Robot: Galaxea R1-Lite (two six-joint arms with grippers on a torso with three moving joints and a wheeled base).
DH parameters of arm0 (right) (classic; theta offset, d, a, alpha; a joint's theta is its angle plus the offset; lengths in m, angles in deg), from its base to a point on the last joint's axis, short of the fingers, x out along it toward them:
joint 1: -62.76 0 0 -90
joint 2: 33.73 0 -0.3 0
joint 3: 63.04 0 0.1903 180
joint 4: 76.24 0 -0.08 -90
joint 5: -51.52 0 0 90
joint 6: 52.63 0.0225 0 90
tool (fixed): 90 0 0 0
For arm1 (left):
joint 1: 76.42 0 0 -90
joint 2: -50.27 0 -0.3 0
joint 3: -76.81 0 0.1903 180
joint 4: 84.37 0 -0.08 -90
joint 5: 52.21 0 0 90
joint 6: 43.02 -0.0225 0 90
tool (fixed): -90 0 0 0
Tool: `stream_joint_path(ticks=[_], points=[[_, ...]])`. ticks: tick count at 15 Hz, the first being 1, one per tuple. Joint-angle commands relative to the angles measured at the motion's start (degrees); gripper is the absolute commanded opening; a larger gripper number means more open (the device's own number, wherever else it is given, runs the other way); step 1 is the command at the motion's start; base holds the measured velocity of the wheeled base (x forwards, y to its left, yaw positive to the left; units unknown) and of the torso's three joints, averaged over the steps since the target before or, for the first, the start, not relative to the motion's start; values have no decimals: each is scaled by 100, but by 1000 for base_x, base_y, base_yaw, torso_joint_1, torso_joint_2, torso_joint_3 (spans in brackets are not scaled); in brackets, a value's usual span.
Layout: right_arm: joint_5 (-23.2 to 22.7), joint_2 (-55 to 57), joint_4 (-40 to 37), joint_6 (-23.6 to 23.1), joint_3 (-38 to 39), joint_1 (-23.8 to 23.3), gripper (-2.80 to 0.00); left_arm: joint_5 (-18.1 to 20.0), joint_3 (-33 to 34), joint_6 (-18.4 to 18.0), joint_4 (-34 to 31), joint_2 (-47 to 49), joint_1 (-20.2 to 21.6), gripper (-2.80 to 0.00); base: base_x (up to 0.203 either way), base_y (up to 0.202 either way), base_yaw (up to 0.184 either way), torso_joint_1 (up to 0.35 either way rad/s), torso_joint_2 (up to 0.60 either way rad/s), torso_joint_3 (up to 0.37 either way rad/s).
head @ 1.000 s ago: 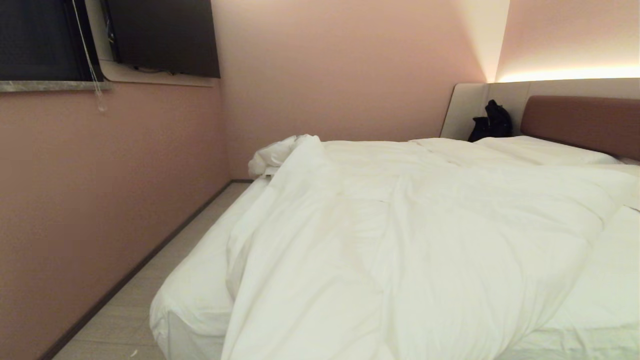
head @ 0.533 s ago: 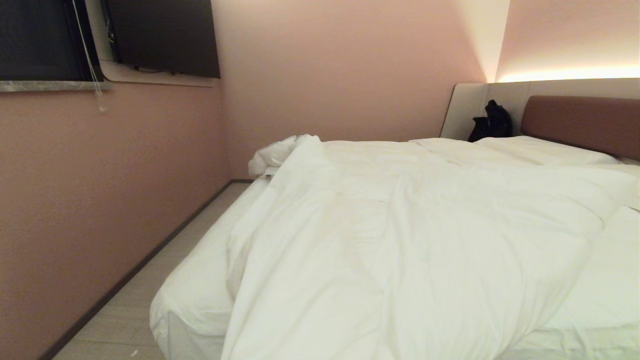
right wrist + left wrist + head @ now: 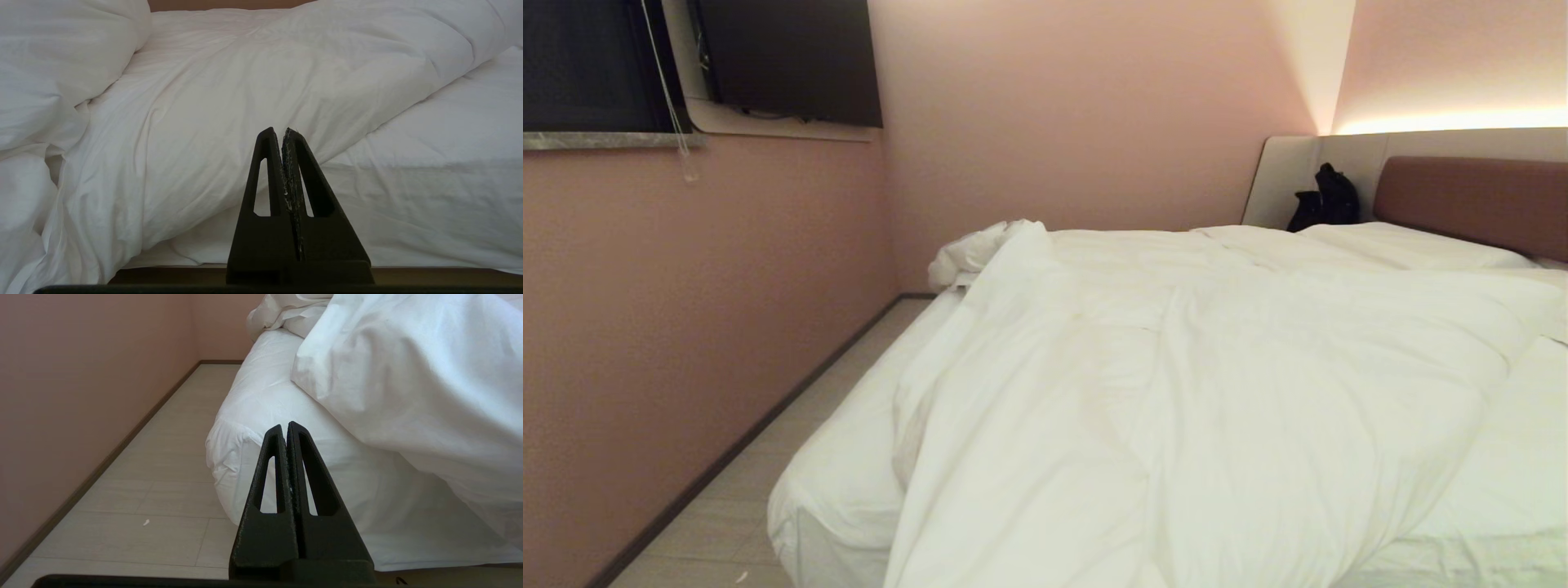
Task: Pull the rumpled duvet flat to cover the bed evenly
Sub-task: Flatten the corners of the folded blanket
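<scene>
So nothing is started: the duvet [image 3: 1176,392] lies bunched diagonally across the bed [image 3: 841,482], bare sheet either side. Left gripper [image 3: 287,426] and right gripper [image 3: 282,131] are both clenched and empty, the duvet just beyond their fingertips

Almost nothing differs from the earlier head views. The whole picture sits unshifted, with no camera movement. The rumpled duvet [image 3: 1176,392] shows the same folds in the same place on the bed [image 3: 841,490].
</scene>
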Motion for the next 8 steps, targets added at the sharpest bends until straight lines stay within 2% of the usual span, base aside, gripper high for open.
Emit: stream_joint_path(ticks=[1,5,8], points=[[-2,-2,0,-2,1,0,-280,-2,0,3,3,1,2,-280,0,0,0,0,0,0],[-2,-2,0,-2,1,0,-280,-6,-5,21,40,1,2,-280,0,0,0,0,0,0],[-2,-2,0,-2,1,0,-280,87,-523,395,-103,23,2,-280,0,0,0,0,0,0]])
